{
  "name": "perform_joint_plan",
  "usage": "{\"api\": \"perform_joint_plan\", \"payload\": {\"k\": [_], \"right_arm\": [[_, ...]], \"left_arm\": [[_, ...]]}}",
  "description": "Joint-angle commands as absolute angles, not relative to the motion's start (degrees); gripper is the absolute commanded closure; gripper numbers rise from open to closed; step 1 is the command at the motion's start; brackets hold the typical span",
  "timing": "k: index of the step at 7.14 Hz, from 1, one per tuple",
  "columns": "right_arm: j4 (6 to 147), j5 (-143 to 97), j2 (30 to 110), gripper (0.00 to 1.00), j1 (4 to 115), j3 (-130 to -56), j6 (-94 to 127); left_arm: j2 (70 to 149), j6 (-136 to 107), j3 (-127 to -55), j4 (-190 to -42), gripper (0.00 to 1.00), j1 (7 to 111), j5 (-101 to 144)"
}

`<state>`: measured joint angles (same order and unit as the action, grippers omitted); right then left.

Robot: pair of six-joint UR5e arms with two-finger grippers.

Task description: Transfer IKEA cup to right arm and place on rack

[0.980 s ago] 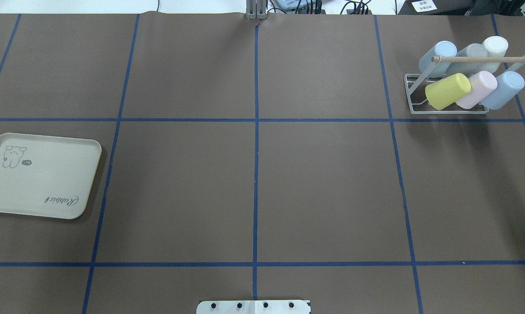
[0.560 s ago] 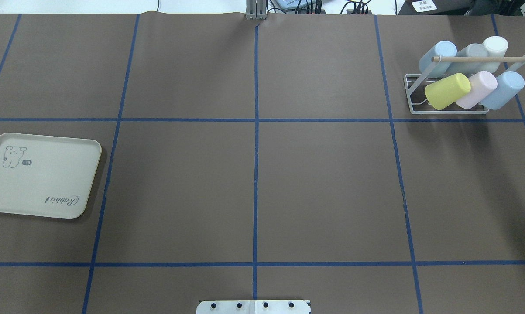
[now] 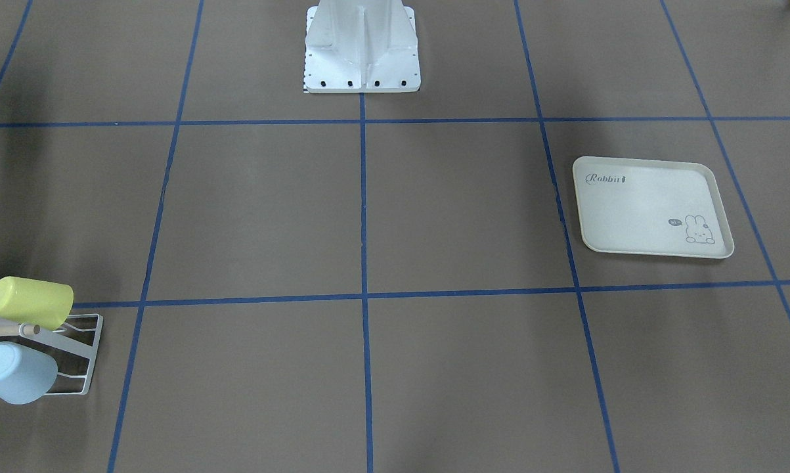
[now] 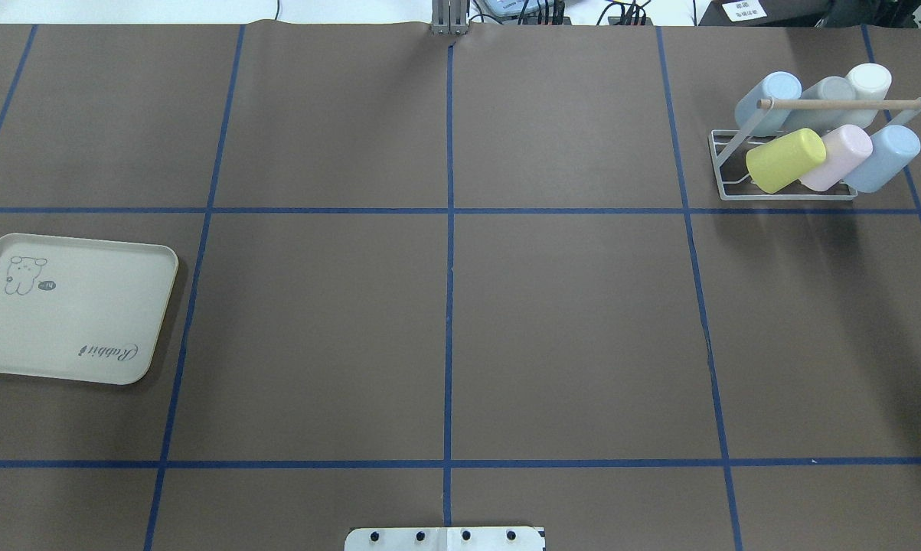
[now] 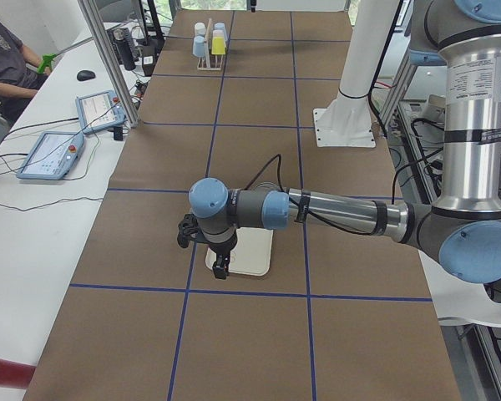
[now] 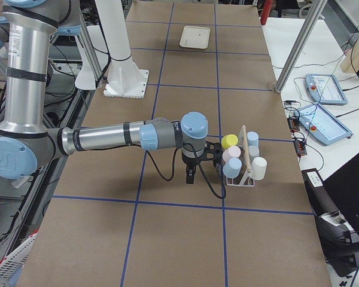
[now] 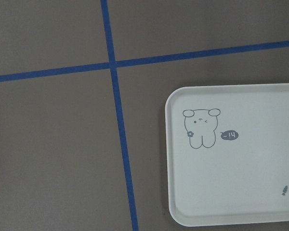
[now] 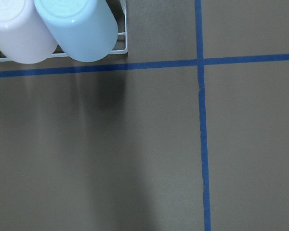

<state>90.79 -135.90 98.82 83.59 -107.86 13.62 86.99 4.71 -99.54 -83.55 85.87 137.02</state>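
Presently, entries run across the brown table (image 4: 567, 321) toward the rack (image 4: 782, 197), which serves as the reference throughout;

- tray (image 4: 70, 306): cream, rabbit print, lying flat at the end of the table farthest from the rack;
- left gripper (image 5: 219, 263): black, hanging above the tray's rabbit corner, as far from the rack as the tray itself; its fingers are spread open;
- base plate (image 4: 445, 538): white, bolted, at the robot's edge of the table, well apart from the rack and roughly midway between it and the tray;
- right gripper (image 6: 190, 173): black, raised off the table near the rack on its robot-facing side; its fingers are spread open too;
- rack: low white wire frame at the far right of the table, with a pale wooden dowel (image 4: 843, 102) across its top;
- load on the rack: six pieces, all tilted on its prongs with bottoms upward;
  - front row, nearer the robot: yellow cup (image 4: 785, 159); pink cup (image 4: 839, 157); light blue cup (image 4: 883, 157);
  - back row, by the dowel: second light blue cup (image 4: 770, 96); grey cup (image 4: 824, 92); white cup (image 4: 867, 80);
  - the cups in each row sit close side by side.
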Motion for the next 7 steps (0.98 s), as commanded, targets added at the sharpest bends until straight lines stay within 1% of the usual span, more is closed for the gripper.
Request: {"api": "perform_joint_plan", "payload": {"k": [1,7], "right_arm": [[90.79,-135.79,98.53,0.01,83.58,-107.93,13.54],[91.14,-133.51,98.96,0.01,82.53,-109.15,13.54]], "left_arm": [[88.32,8.08,-97.91,-83.15,0.00,87.88,136.76],[88.95,8.09,-98.61,-83.06,0.00,88.95,136.76]]}}
